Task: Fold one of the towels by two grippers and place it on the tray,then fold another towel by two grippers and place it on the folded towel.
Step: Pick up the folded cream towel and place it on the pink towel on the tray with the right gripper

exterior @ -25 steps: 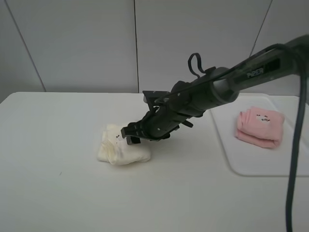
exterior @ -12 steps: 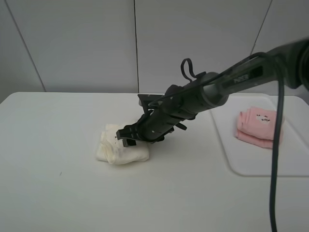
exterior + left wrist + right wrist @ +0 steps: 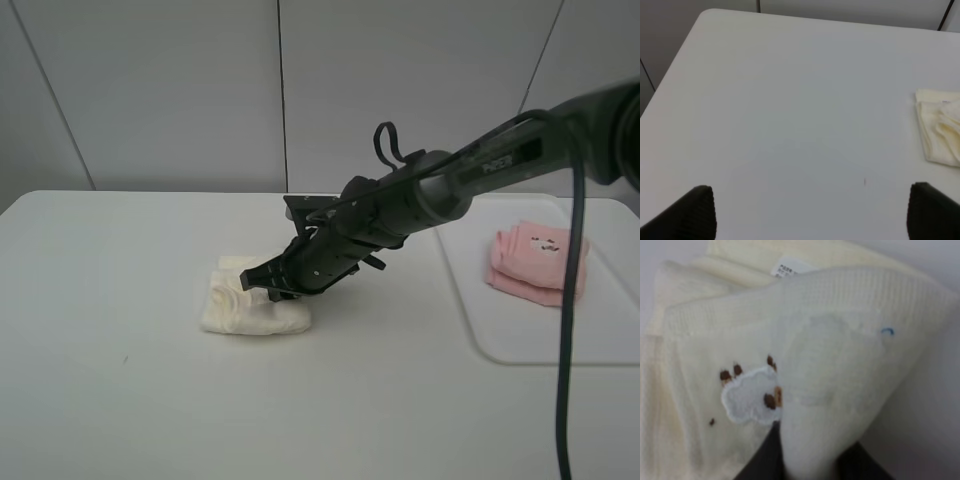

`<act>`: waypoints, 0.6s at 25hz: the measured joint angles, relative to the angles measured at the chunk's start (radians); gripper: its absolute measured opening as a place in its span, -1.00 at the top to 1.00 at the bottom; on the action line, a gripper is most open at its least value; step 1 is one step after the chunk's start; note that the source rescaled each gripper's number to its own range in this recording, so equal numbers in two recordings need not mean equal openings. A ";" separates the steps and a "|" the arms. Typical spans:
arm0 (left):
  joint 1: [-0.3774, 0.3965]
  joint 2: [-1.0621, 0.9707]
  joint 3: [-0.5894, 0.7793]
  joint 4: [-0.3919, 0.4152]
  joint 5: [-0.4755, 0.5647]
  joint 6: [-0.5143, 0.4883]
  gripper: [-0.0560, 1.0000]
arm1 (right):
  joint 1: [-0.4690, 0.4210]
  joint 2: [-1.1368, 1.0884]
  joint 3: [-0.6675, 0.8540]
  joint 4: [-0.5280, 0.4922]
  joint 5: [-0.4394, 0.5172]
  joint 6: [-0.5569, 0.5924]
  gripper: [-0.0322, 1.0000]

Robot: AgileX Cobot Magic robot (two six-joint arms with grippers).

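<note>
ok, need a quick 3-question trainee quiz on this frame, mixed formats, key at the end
1. True or false: the pink terry towel lies folded on the flat white plastic tray.
2. Multiple choice: the right gripper is
A) open above the white table
B) shut on the cream-white terry towel
C) shut on the pink towel
3. Fill in: the left gripper hangs over bare table with its jaws ____, holding nothing.

Key:
1. True.
2. B. The right wrist view shows a fold of the cream cloth pinched between its fingers.
3. open
</note>
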 joint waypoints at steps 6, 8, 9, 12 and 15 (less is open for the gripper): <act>0.000 0.000 0.000 0.000 0.000 0.000 -0.87 | 0.002 -0.003 0.000 -0.010 -0.002 -0.001 0.81; 0.000 0.000 0.000 0.000 0.000 0.000 -0.87 | 0.002 -0.010 0.000 -0.025 -0.001 -0.001 0.83; 0.000 0.000 0.000 0.000 0.000 0.000 -0.87 | 0.001 -0.017 0.000 -0.034 0.000 -0.002 0.83; 0.000 0.000 0.000 0.000 0.000 0.000 -0.87 | -0.013 -0.041 0.001 -0.054 0.020 -0.004 0.83; 0.000 0.000 0.000 0.000 0.000 0.000 -0.87 | -0.039 -0.076 0.001 -0.073 0.038 -0.004 0.83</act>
